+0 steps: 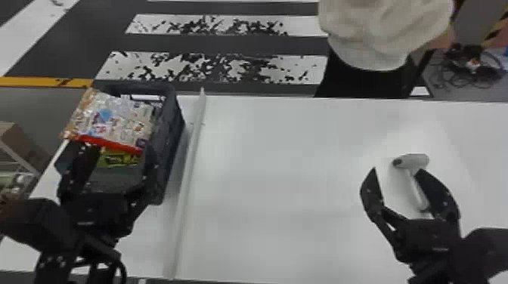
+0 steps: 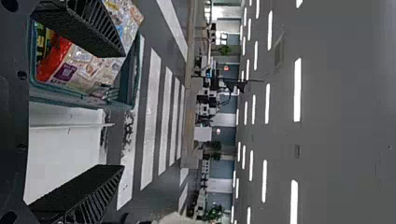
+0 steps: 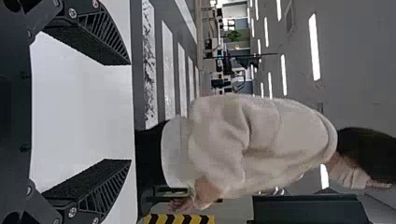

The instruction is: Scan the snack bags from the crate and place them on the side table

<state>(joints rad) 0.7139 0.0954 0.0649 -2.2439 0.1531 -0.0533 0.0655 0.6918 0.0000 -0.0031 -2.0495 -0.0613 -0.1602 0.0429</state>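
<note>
1. The black left gripper (image 1: 120,152) is released, its 2 flat black fingers spread wide, with nothing grasped between them; in the head view it sits over the near part of the dark blue-grey plastic crate (image 1: 172,128); whether a finger touches a bag or the crate I cannot tell.
2. The black right gripper (image 1: 397,172) is likewise released, its 2 flat fingers well apart and empty; it is at the right part of the broad, smooth white table (image 1: 279,170).
3. The large, shiny snack bag in white and mixed colours, with a red lower edge (image 1: 113,119), lies tilted across the top of the crate; in the head view it covers part of the left rim; the smaller yellow-green snack bag (image 1: 117,159) is inside the crate, partly under the red edge.
4. The white handheld scanner with a rounded head and slim handle (image 1: 415,161) is on the right part of the table; the right gripper's finger partly hides its handle in the head view.
5. The long, narrow raised white strip (image 1: 189,158) runs just beside the crate, on its right; past the table's far edge is the dark floor with worn white stripes (image 1: 226,42).
</note>
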